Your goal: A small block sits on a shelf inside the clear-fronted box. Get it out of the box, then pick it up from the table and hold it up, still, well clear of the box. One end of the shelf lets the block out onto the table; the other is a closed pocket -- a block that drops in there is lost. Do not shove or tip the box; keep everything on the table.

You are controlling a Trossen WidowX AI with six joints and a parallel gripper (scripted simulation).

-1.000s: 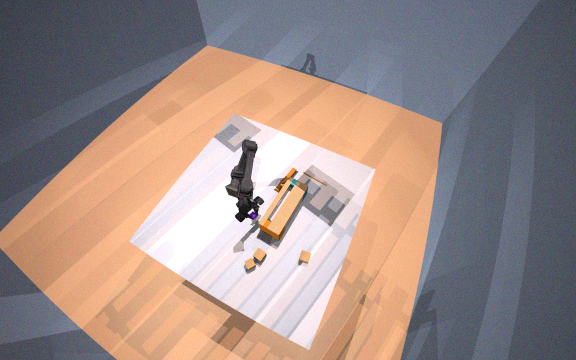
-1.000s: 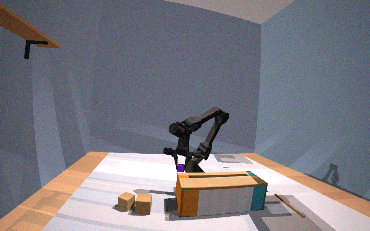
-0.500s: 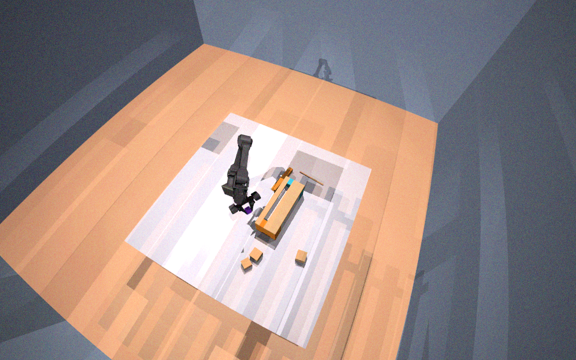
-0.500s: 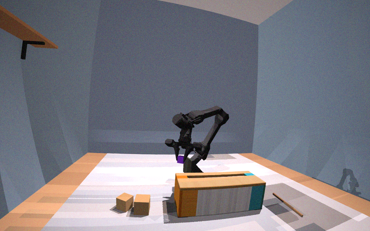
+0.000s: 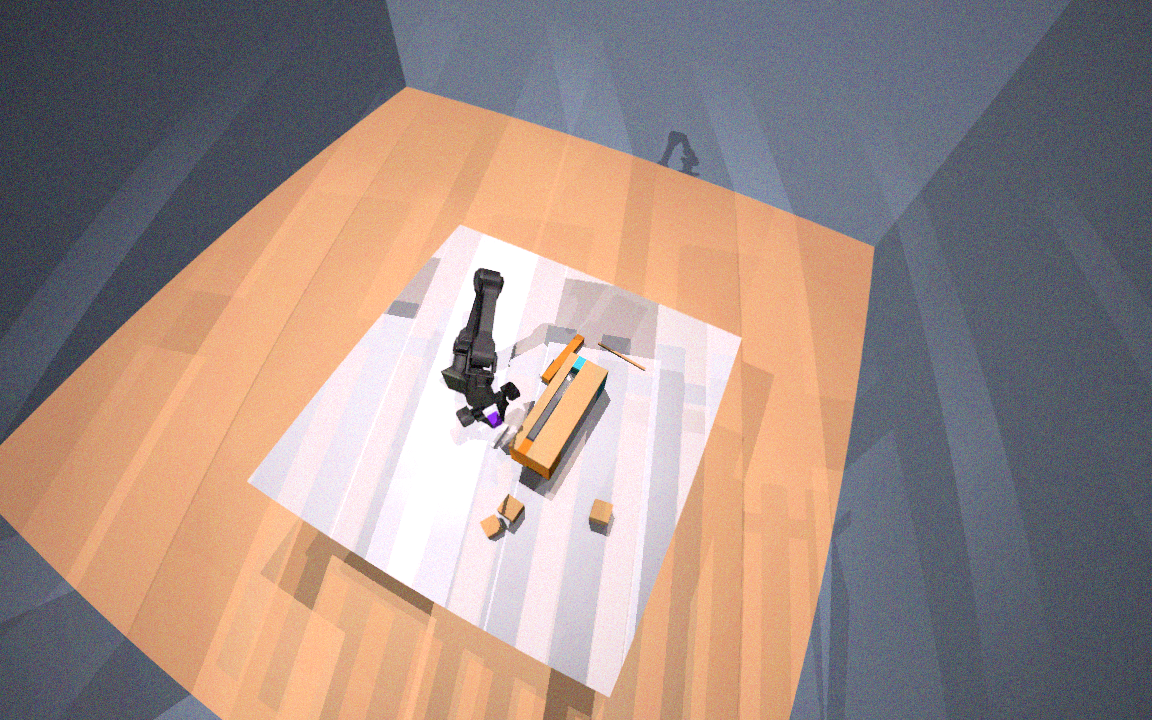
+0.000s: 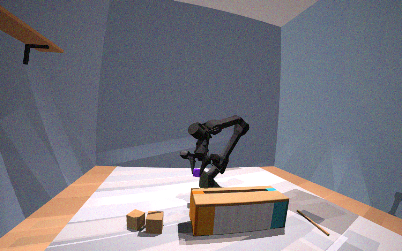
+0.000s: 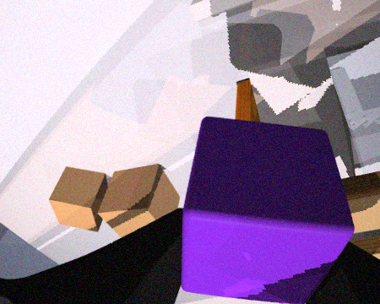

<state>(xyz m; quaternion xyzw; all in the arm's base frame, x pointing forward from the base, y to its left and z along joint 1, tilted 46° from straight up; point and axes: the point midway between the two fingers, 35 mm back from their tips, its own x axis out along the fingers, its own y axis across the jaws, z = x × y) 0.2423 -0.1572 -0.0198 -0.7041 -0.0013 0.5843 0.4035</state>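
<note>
My gripper (image 5: 492, 417) (image 6: 197, 171) (image 7: 247, 230) is shut on the small purple block (image 5: 493, 418) (image 6: 196, 172) (image 7: 264, 214) and holds it in the air, above the table and off the long box's orange end. The box (image 5: 559, 417) (image 6: 238, 209) lies on the white mat (image 5: 383, 465) (image 6: 133, 190), with an orange end, a grey clear front and a teal end. In the wrist view the block fills the middle between my dark fingers.
Two tan cubes (image 5: 502, 517) (image 6: 146, 220) (image 7: 111, 199) lie together on the mat near the box's orange end, a third (image 5: 600, 514) sits apart. A thin wooden stick (image 5: 621, 355) (image 6: 312, 222) lies past the teal end. An orange bar (image 5: 562, 358) lies beside the box.
</note>
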